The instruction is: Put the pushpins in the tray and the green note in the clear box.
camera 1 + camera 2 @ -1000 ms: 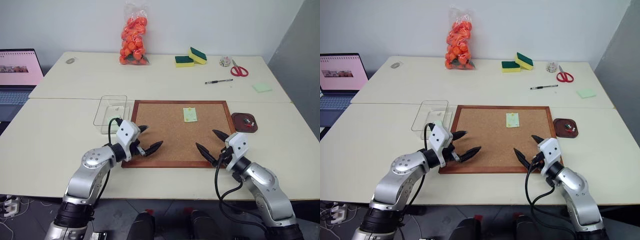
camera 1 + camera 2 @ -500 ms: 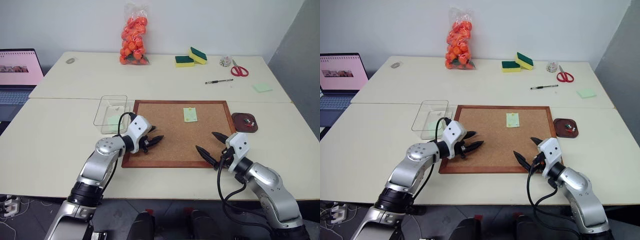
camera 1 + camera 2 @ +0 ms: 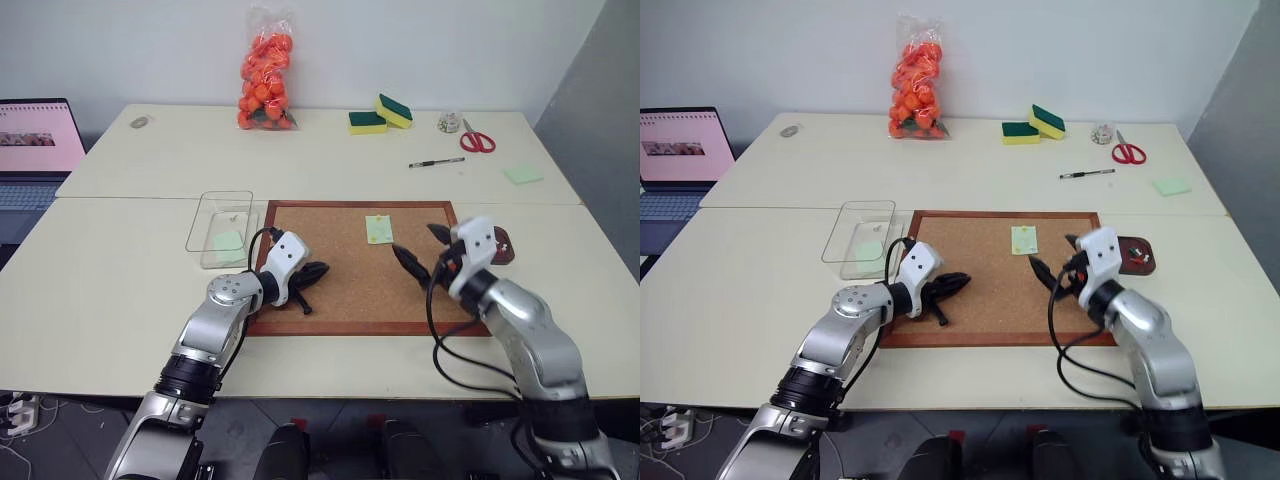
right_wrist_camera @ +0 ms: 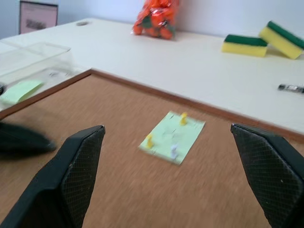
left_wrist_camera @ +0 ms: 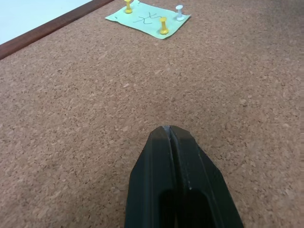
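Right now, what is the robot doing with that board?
The robot has both grippers over the corkboard. The green note is pinned there by three pushpins, two yellow and one white. The right gripper is open and pointing at the note from close by. The left gripper is shut and empty, lower on the board. The tray already holds some pins, and the clear box has a green slip in it.

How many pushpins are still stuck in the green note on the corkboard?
3. On the green note: a yellow pushpin at one corner, a second yellow pushpin near an edge, and a white pushpin at another corner. More may sit in the tray, too small to count.
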Controlling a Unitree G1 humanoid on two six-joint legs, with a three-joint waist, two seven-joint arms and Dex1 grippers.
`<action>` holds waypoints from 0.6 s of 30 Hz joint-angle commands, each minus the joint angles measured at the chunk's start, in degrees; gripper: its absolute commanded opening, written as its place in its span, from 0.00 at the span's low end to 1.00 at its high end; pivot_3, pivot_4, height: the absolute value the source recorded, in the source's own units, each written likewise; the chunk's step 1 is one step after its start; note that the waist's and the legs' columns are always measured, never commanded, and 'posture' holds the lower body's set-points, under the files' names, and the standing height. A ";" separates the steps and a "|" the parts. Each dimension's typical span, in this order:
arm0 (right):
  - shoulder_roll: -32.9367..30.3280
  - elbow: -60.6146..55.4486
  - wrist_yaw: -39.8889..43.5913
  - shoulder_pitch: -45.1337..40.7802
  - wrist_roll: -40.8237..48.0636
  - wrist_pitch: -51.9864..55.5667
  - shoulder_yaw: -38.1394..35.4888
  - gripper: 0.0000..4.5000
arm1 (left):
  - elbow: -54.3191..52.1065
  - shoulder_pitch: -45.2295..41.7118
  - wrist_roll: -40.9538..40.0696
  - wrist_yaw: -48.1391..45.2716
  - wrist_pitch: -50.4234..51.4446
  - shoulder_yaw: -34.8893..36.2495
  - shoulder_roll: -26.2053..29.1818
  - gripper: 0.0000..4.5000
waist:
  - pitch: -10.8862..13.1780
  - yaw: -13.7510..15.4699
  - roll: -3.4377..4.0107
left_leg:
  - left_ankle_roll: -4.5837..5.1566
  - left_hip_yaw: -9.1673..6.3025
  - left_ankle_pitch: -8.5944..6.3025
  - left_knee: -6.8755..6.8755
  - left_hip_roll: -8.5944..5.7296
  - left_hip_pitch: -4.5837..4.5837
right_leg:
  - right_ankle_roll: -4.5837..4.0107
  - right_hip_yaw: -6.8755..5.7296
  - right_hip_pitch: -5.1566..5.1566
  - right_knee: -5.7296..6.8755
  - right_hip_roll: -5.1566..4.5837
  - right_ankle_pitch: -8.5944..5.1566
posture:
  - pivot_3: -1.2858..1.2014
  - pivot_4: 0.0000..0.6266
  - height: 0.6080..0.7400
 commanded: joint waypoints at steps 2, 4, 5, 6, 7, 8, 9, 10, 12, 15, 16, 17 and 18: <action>0.08 11.35 0.69 -9.50 -1.23 -1.18 -0.61 1.00 | -0.76 0.25 0.86 -0.60 1.18 -1.12 0.36 0.01 | 0.00 0.01 0.00 | 0.00 0.00 0.00 0.00 0.00 -0.01 | 0.00 0.00 0.00 0.00 -0.01 0.00 | 0.52 0.24 1.00; 0.22 17.87 0.90 -13.96 -2.57 -1.90 0.14 1.00 | -0.88 0.28 0.90 -0.60 1.23 -1.19 0.37 0.01 | 0.00 0.00 0.00 | 0.00 0.02 0.00 0.00 -0.02 -0.01 | -0.01 0.01 -0.01 0.00 -0.02 0.00 | 0.52 0.24 1.00; 0.48 20.95 1.02 -15.89 -3.11 -2.46 0.37 1.00 | -0.96 0.29 0.93 -0.58 1.26 -1.23 0.36 0.01 | 0.00 0.00 0.00 | 0.00 0.02 0.00 0.00 -0.02 0.00 | -0.01 0.02 -0.01 0.00 -0.03 0.00 | 0.52 0.24 1.00; 0.82 23.68 1.06 -17.48 -3.67 -3.18 0.51 1.00 | -1.05 0.32 0.94 -0.57 1.30 -1.25 0.36 0.01 | 0.00 -0.01 0.00 | 0.00 0.02 0.00 0.00 -0.02 0.00 | -0.01 0.02 -0.01 0.01 -0.03 0.00 | 0.52 0.24 1.00; 1.33 27.07 0.90 -19.27 -4.46 -4.53 0.75 1.00 | -1.22 0.39 0.93 -0.53 1.38 -1.28 0.33 0.01 | 0.00 -0.03 0.00 | 0.00 0.02 0.00 0.00 -0.02 0.00 | -0.01 0.00 -0.01 0.01 -0.03 0.00 | 0.52 0.24 1.00; 1.89 30.14 0.76 -20.81 -5.10 -5.77 0.96 1.00 | -1.45 0.51 0.92 -0.49 1.44 -1.31 0.33 0.01 | 0.00 -0.05 0.00 | 0.00 0.02 0.00 -0.01 -0.02 0.00 | -0.01 0.00 -0.02 0.00 -0.03 0.01 | 0.52 0.24 1.00; 2.44 32.78 0.61 -22.05 -5.68 -7.00 1.12 1.00 | -1.72 0.70 0.93 -0.46 1.48 -1.34 0.36 0.01 | 0.00 -0.06 0.00 | 0.00 0.02 0.00 -0.01 -0.02 0.00 | -0.01 0.01 -0.02 0.00 -0.03 0.01 | 0.52 0.24 1.00; 3.05 35.26 0.42 -23.13 -6.22 -8.00 1.20 1.00 | -2.12 1.00 0.92 -0.48 1.52 -1.35 0.46 0.01 | 0.00 -0.10 0.00 | 0.00 0.02 0.00 -0.02 -0.02 -0.01 | -0.01 0.00 -0.02 0.00 -0.04 0.01 | 0.52 0.24 1.00; 4.05 39.46 0.66 -24.82 -6.97 -10.00 1.32 1.00 | -2.89 1.60 0.91 -0.76 1.71 -1.49 0.75 0.01 | 0.00 -0.13 0.01 | 0.00 0.03 0.00 -0.02 -0.04 -0.01 | -0.01 0.02 -0.03 0.00 -0.07 0.01 | 0.52 0.24 1.00; 5.47 44.67 1.14 -27.02 -7.65 -12.51 1.37 1.00 | -3.60 2.17 0.91 -0.98 1.85 -1.55 1.07 0.01 | 0.00 -0.14 0.01 | 0.00 0.04 0.00 -0.02 -0.06 -0.02 | -0.01 0.02 -0.04 0.00 -0.10 0.01 | 0.52 0.24 1.00; 5.84 46.35 1.21 -27.69 -7.90 -13.28 1.43 1.00 | -3.74 2.22 0.91 -0.98 1.91 -1.58 1.11 0.01 | 0.00 -0.14 0.01 | 0.00 0.04 0.00 -0.03 -0.06 -0.03 | -0.02 0.02 -0.04 -0.01 -0.10 0.01 | 0.52 0.24 1.00; 6.17 47.88 1.20 -28.29 -8.15 -14.02 1.45 1.00 | -3.85 2.26 0.90 -0.98 1.97 -1.61 1.14 0.01 | 0.00 -0.15 0.01 | 0.00 0.04 0.00 -0.03 -0.07 -0.03 | -0.02 0.02 -0.04 -0.01 -0.11 0.01 | 0.52 0.24 1.00; 6.55 49.47 1.17 -28.92 -8.33 -14.70 1.37 1.00 | -3.99 2.31 0.91 -0.99 2.02 -1.64 1.17 0.01 | 0.00 -0.19 0.01 | 0.00 0.04 0.00 -0.03 -0.07 -0.03 | -0.02 0.03 -0.05 -0.01 -0.11 0.01 | 0.52 0.24 1.00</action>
